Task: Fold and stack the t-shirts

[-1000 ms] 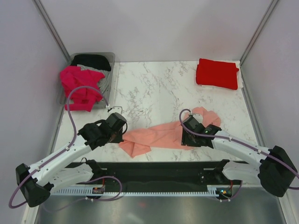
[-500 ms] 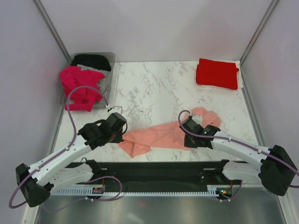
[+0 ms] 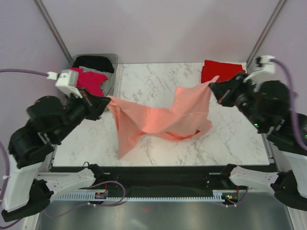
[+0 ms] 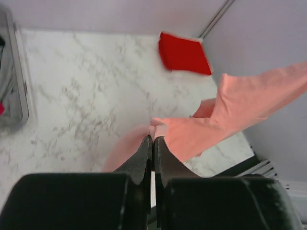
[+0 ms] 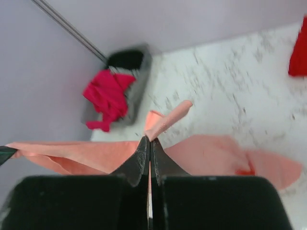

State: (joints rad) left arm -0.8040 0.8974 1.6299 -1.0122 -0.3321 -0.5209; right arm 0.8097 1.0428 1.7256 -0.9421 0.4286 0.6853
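Observation:
A salmon pink t-shirt [image 3: 163,117] hangs stretched in the air between both arms, its lower folds drooping to the marble table [image 3: 158,81]. My left gripper [image 3: 106,100] is shut on its left corner [image 4: 158,130]. At the right, my right gripper [image 3: 213,87] is shut on the other corner [image 5: 160,122]. A folded bright red t-shirt [image 3: 221,73] lies at the back right. A magenta t-shirt [image 3: 88,79] spills over the bin, and a black t-shirt [image 3: 93,62] lies inside it.
The clear grey plastic bin [image 3: 112,72] stands at the back left corner of the table. Pale walls with metal posts close in the back and both sides. A black rail runs along the near edge [image 3: 158,175].
The right gripper closed on the salmon shirt. Both arms then rose and moved apart, lifting the shirt from the near table edge and spreading it in the air.

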